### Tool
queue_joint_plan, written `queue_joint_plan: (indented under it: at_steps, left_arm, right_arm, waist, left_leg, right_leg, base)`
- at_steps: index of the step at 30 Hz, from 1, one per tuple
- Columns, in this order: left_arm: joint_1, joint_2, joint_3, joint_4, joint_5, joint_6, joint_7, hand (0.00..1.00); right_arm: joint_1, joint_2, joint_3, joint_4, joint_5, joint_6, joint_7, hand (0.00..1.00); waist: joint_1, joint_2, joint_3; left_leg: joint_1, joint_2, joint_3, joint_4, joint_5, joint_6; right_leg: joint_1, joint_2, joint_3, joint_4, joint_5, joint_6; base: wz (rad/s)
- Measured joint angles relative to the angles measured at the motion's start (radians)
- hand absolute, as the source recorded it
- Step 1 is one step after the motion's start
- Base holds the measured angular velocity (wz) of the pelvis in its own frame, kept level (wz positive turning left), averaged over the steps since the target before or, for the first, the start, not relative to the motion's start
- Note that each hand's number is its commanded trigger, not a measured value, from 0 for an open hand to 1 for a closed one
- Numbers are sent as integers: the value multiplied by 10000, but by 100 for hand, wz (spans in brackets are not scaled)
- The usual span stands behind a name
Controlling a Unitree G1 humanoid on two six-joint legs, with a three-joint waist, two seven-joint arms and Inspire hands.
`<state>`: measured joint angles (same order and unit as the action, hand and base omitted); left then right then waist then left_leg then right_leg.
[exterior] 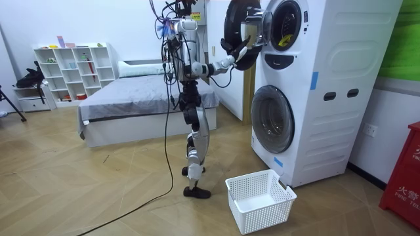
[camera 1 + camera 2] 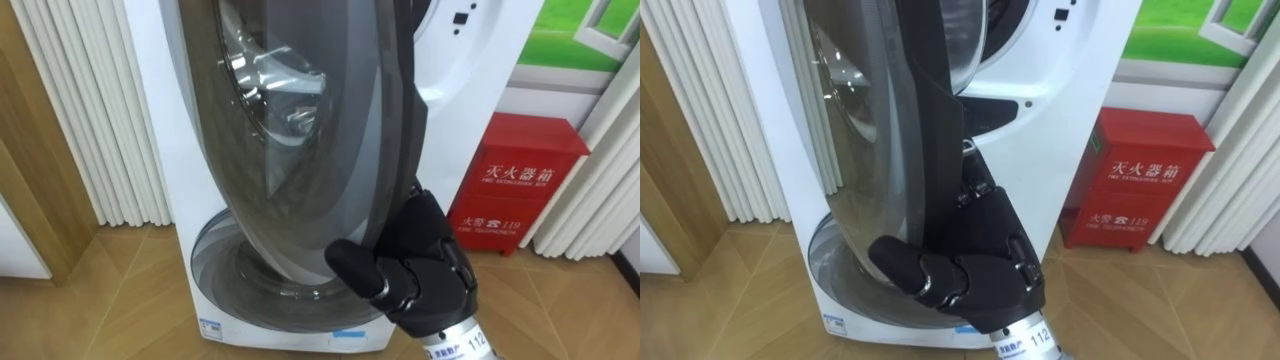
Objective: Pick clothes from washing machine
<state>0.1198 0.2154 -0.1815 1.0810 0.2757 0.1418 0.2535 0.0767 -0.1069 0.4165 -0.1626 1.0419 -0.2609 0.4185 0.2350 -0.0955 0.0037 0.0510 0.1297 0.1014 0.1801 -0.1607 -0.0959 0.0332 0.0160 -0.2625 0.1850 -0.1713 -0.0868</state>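
Note:
Two white washing machines are stacked (image 1: 328, 85). The upper one's round dark door (image 2: 300, 150) with its glass bowl stands swung open. My right hand (image 2: 980, 260) comes in from the lower right and is open around the door's lower edge, thumb on one side and fingers on the other. In the room view that hand (image 1: 230, 60) is raised at the door (image 1: 239, 29), beside the upper drum opening (image 1: 283, 26). Something yellowish (image 1: 283, 40) shows inside the drum. I stand upright facing the machines.
A white plastic basket (image 1: 262, 213) sits on the wood floor before the lower machine, whose door (image 1: 272, 118) is shut. A red fire box (image 2: 515, 185) stands to the right of the machines. White curtains (image 2: 90, 120) hang on the left. A bed (image 1: 131, 105) lies behind me.

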Motion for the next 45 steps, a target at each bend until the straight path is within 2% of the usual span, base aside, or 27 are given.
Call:
queue_joint_plan:
  at_steps: [8,11,16,17,19,25,30,32,37,38,42,45]
  left_arm:
    - [-4,0,2,-13,22,4,1,0]
    - [-15,20,8,-16,24,-4,9,0]
    - [8,28,9,-11,23,-5,8,0]
    - [22,28,9,-14,23,-5,7,0]
    - [26,28,13,-20,23,-5,6,0]
    - [80,29,215,-134,18,-50,10,0]
    - [80,45,225,-244,18,-46,63,0]
    - [83,47,229,-272,20,-42,65,0]
    - [279,46,253,-881,22,-20,228,0]
    - [300,51,256,-925,22,-21,301,0]
    - [322,55,256,-935,24,-20,490,0]
    - [427,53,255,-938,28,-15,490,0]
  right_arm:
    - [0,3,0,0,-89,-38,-8,0]
    - [2,2,-1,3,-90,-135,-59,0]
    - [0,41,-1,70,-103,-315,-175,0]
    - [0,56,-1,75,-101,-338,-183,0]
    - [0,58,-2,81,-102,-370,-189,0]
    - [0,67,-2,196,-72,-495,-188,0]
    - [3,66,-1,203,78,-592,-235,0]
    - [3,66,0,222,98,-674,-253,0]
    - [4,74,0,285,97,-877,-336,0]
    - [3,76,0,285,96,-893,-395,0]
    - [2,80,-1,295,86,-1006,-537,0]
    - [7,108,-1,309,92,-1064,-600,0]
  waist:
    - [1,17,-3]
    - [-8,17,-3]
    - [11,2,-12]
    - [12,-47,-42]
    - [13,-63,-52]
    - [39,-119,-55]
    - [46,-327,-62]
    - [72,-398,-35]
    - [136,-410,-35]
    - [148,-452,-68]
    - [183,-464,-81]
    - [363,-438,-64]
  left_leg:
    - [-53,1,-33,23,2,-3]
    - [-136,0,-216,20,45,-67]
    - [-253,-1,-230,13,193,-91]
    - [-279,-3,-231,13,230,-90]
    - [-307,-4,-246,4,282,-87]
    - [-289,-3,-513,-30,340,-108]
    - [-371,-2,-517,-103,473,-114]
    - [-414,1,-519,-93,515,-112]
    - [-595,10,-594,18,553,-100]
    - [-627,10,-640,47,575,-111]
    - [-713,9,-761,51,676,-132]
    - [-740,13,-809,50,691,-150]
  right_leg:
    - [-4,-1,-64,-2,-3,-4]
    - [1,1,-222,-1,-13,-21]
    - [5,-42,-533,6,-112,-90]
    - [9,-51,-606,7,-133,-110]
    - [17,-55,-696,5,-152,-141]
    - [197,-19,-877,-37,-173,-197]
    - [170,-14,-982,-152,-186,-224]
    - [163,-8,-1029,-164,-195,-248]
    - [164,-3,-1258,-171,-223,-315]
    - [174,-2,-1323,-164,-232,-345]
    - [183,5,-1518,-160,-252,-397]
    - [182,16,-1537,-165,-264,-444]
  base:
    - [2]
    - [13]
    - [20]
    - [18]
    - [15]
    - [10]
    - [8]
    - [6]
    - [12]
    - [15]
    - [18]
    - [0]
